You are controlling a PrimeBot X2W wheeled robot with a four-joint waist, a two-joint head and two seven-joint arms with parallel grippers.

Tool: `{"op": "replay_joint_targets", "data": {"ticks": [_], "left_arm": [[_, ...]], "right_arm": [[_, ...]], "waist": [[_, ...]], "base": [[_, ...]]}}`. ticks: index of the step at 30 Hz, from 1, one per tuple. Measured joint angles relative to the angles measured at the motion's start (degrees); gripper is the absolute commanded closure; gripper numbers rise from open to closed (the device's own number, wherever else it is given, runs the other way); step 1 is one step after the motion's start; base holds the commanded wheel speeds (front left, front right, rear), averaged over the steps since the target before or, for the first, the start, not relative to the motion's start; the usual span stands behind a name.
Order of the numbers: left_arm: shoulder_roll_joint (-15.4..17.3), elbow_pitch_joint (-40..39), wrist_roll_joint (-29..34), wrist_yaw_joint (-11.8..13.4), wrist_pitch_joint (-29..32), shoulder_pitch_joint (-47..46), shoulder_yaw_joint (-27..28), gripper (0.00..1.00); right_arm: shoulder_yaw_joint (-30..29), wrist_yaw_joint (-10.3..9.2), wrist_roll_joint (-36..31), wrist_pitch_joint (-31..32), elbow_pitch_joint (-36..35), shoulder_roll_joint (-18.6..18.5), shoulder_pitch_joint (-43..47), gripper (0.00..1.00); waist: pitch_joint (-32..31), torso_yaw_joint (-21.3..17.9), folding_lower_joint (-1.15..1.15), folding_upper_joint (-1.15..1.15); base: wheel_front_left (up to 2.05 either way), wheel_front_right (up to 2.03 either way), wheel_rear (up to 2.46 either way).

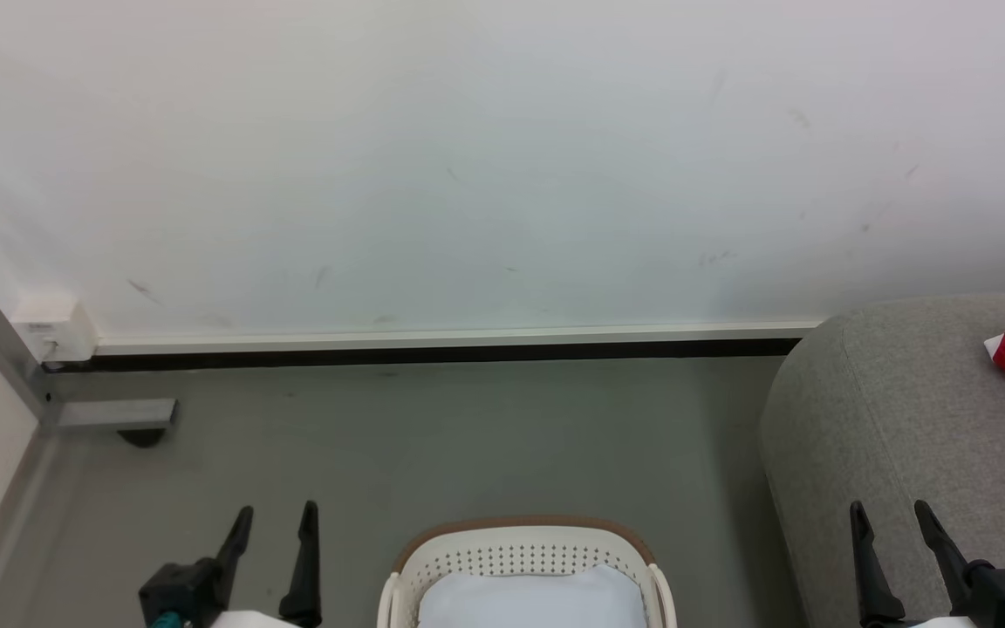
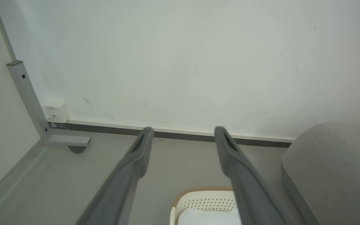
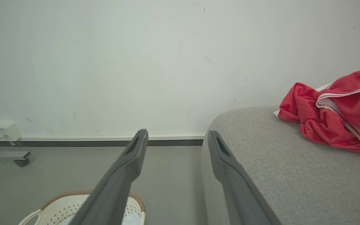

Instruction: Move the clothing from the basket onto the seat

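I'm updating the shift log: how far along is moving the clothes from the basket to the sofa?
Done: red clothing lies on the sofa. In hand: nothing; the left end effector and right end effector are open and empty. Left: possibly nothing; the basket holds pale lining and no red where visible, but its near part is cut off.

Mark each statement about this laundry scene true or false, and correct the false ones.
1. The clothing lies on the seat. True.
2. The left gripper is shut on cloth. False: it is open and empty.
3. The basket stands on the floor beside the seat. True.
4. The right gripper touches the clothing. False: it is open and apart from it.
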Motion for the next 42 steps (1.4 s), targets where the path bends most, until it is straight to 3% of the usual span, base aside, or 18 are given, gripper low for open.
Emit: {"op": "replay_joint_targets", "data": {"ticks": [15, 16, 21, 42], "left_arm": [[-1.71, 1.22, 2.44, -2.74, 0.0, -0.46, 2.07, 0.0], [-1.85, 1.37, 2.43, -2.9, 0.0, -0.41, 2.14, 1.0], [-2.59, 3.61, 1.59, -2.91, 0.57, 1.37, 2.1, 1.0], [-2.92, 1.37, -18.68, -4.34, 6.14, 1.3, 5.38, 1.0]], "right_arm": [[0.3, 0.0, 0.1, 0.0, 0.41, 0.22, -0.02, 0.0], [0.31, 0.0, 0.09, -0.01, 0.53, 0.24, 0.03, 1.0], [0.18, 0.0, 0.64, 0.6, 2.5, 0.68, 1.41, 1.0], [-0.99, 0.0, 22.13, 6.12, -1.08, 0.74, 1.36, 1.0]], "waist": [[0.25, -0.11, 0.0, 0.0], [0.25, -0.12, 0.0, 0.0], [0.29, -0.12, 0.0, 0.0], [0.78, -0.06, 0.0, 0.0]], "base": [[0.0, 0.0, 0.0], [0.0, 0.0, 0.0], [0.0, 0.0, 0.0], [0.0, 0.0, 0.0]]}}
